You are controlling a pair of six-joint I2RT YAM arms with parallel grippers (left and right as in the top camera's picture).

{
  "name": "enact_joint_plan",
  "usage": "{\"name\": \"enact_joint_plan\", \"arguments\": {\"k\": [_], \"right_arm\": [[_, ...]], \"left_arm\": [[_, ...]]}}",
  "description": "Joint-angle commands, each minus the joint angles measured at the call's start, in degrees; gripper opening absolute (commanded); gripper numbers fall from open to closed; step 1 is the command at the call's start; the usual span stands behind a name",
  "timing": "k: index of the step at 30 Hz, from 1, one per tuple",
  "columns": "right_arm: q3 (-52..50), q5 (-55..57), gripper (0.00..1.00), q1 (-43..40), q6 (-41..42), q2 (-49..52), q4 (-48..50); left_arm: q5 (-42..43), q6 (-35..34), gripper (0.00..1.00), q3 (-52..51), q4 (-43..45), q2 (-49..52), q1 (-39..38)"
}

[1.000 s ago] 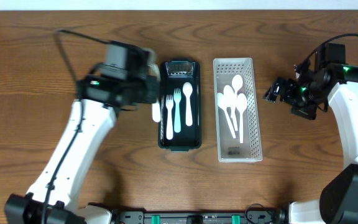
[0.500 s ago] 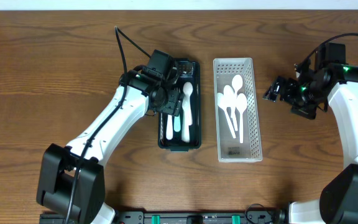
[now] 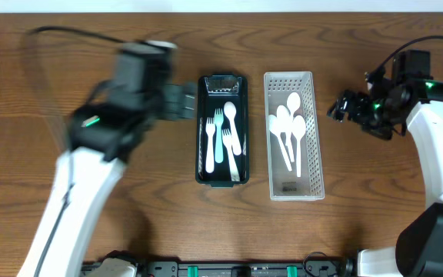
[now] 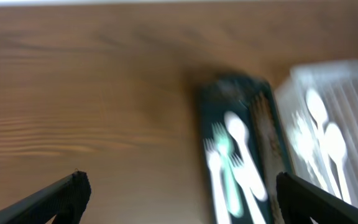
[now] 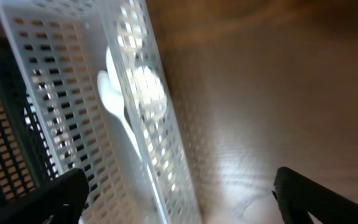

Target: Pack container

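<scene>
- The left end effector hangs above the desk, just left of the dark container. It is blurred in the overhead view.
- In the left wrist view its fingers stand wide apart. Bare wood and the dark container show between them, but it holds and touches nothing.
- The dark container lies lengthwise at mid-desk and holds cutlery: a white fork, a pale blue fork and a white spoon. Another white piece lies aslant by the spoon's handle and looks like a fork.
- Just right of it, apart by a narrow gap, sits the white perforated basket with several white spoons inside.
- The right end effector hovers right of the basket, clear of it.
- In the right wrist view its fingers are spread fully. Nothing is gripped, and the basket wall and a spoon show beyond them.
</scene>
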Motion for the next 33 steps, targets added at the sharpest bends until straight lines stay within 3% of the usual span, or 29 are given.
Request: {"name": "enact_joint_plan", "arguments": {"k": [1, 6, 11, 20, 33], "right_arm": [[6.19, 0.24, 0.99, -1.44, -6.71, -5.18, 1.44], [12.90, 4.26, 0.99, -1.33, -11.91, -13.07, 3.85], [13.44, 4.24, 0.99, -1.33, -11.93, -20.52, 7.08], [13.44, 4.24, 0.99, -1.33, -11.93, -26.27, 3.82], [13.44, 4.24, 0.99, -1.33, -11.93, -26.43, -10.29]], "left_arm": [[-3.26, -1.40, 0.98, 0.90, -1.01, -5.29, 7.45], [-3.23, -2.47, 0.98, 0.87, -3.98, -11.08, 19.19], [-3.23, -2.45, 0.98, 0.87, -6.82, -13.25, 24.17], [-3.23, -2.45, 0.98, 0.70, -12.70, -12.79, 24.55], [-3.23, -2.45, 0.98, 0.70, -12.83, -12.52, 24.55]]}}
